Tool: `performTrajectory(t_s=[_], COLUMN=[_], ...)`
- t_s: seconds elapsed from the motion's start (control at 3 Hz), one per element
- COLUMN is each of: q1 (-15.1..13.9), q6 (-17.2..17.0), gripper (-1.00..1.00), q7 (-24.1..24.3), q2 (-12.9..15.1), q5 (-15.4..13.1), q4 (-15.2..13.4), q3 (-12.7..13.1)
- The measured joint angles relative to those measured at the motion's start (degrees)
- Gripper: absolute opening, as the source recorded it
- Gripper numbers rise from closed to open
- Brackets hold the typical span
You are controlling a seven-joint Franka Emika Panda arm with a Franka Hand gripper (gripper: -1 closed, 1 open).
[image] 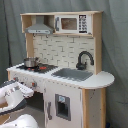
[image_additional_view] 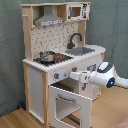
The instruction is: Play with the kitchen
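claw (image_additional_view: 71, 75) at kitchen (image_additional_view: 60, 55) front panel (oven door open)

The kitchen (image_additional_view: 55, 60) is showing white and light wood, with a grey hood (image_additional_view: 48, 20) and black faucet (image_additional_view: 75, 39). A white robot arm (image_additional_view: 95, 76) is showing a blue patch, against a grey-green curtain (image: 116, 45).

Pincer (image_additional_view: 73, 76) fingers too blurred

A staged test space, not a home: grey curtain backdrop (image: 114, 45) hangs behind a white and light-wood toy play kitchen (image_additional_view: 55, 60) standing on bare wooden floor (image_additional_view: 15, 117), with a white robot arm (image_additional_view: 102, 76) alongside.
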Motion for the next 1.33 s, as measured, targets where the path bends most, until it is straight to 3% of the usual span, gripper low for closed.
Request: performTrajectory(t_s=[0.67,1.0,1.33], q1=[7.7,9.1,9.1], q6=[-7.4,-9.2,-12.5], gripper=[1.00,1.00,1.00], q7=[-0.1,-0.5,-0.1], q2=[0.2,0.2,0.2], q5=[0.0,0.1,2.4], q4=[1.6,5.5,10.7], q3=[-3.4,-7.7,-8.2])
